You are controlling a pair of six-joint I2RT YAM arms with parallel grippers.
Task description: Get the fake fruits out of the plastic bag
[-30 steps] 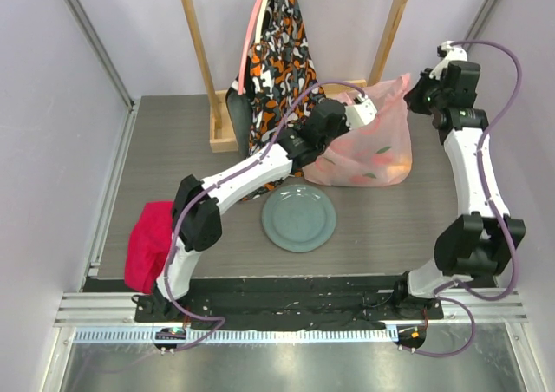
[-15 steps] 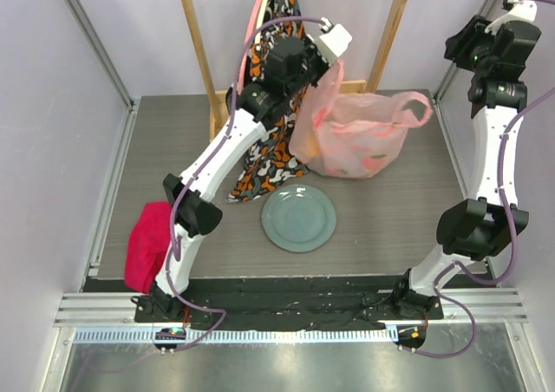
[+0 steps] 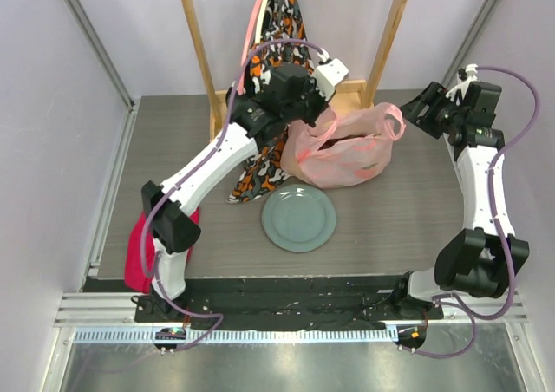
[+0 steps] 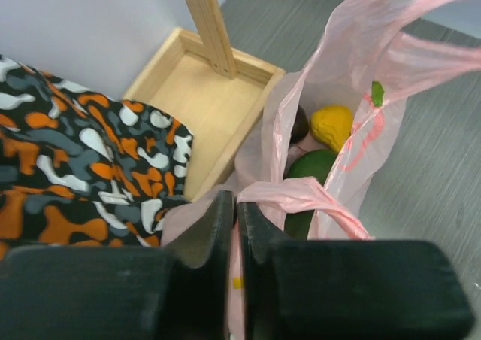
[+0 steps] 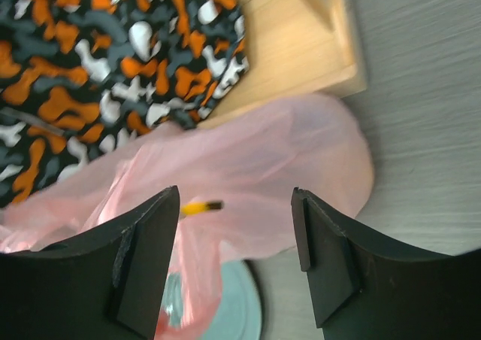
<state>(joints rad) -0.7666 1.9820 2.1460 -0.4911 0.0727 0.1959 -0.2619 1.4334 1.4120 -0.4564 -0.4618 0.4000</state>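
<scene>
The pink plastic bag (image 3: 342,153) slumps on the table behind the plate. My left gripper (image 3: 319,114) is shut on its left handle, and pink film fills the thin slit between the fingertips of the left gripper (image 4: 235,201). Through the bag's mouth (image 4: 353,77) I see fake fruits: an orange-yellow one (image 4: 332,125), a green one (image 4: 312,163) and a dark purple one (image 4: 298,123). My right gripper (image 3: 414,113) is open beside the right handle loop (image 3: 395,119). Nothing lies between the jaws of the right gripper (image 5: 237,193); the bag (image 5: 285,167) is beyond them.
A grey-green plate (image 3: 299,218) sits in front of the bag. A patterned garment (image 3: 269,54) hangs from a wooden rack (image 3: 195,45) behind, its base tray (image 4: 203,107) next to the bag. A red cloth (image 3: 139,253) lies at the near left edge.
The right gripper let go of the bag, rose, then came back down beside the right handle. The left gripper lifted the bag, then lowered it, so the bag now slumps on the table.
</scene>
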